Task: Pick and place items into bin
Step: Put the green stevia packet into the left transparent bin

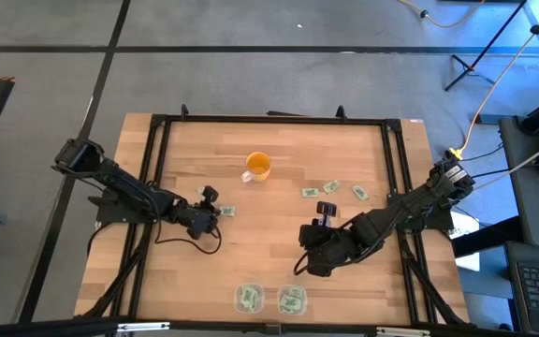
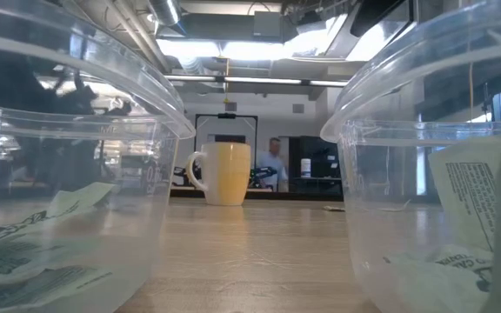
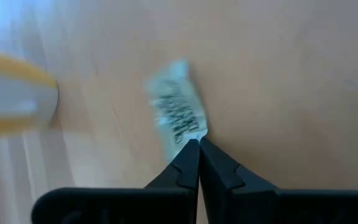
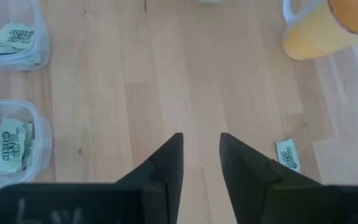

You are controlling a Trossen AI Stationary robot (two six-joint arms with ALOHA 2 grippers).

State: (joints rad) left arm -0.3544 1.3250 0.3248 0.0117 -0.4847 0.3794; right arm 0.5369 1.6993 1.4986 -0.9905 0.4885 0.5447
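Note:
My left gripper is left of the table's middle, shut on a pale green and white packet. Three more packets lie loose on the wood right of the orange cup. Two clear bins at the near edge hold packets. They fill the foreground of the low view. My right gripper is open and empty over bare wood right of centre, pointing toward the table's left. One packet lies beside it. My left gripper pinches the packet by its short end between its two fingertips. The fingers come from the table's left and lie along the packet, which reaches out ahead of them. I cannot tell whether the packet is lifted or rests on the wood.
The orange cup stands far of centre. A black frame runs along the table's edges. Bare wood lies between the two grippers and the bins. A person shows far off in the room behind the table.

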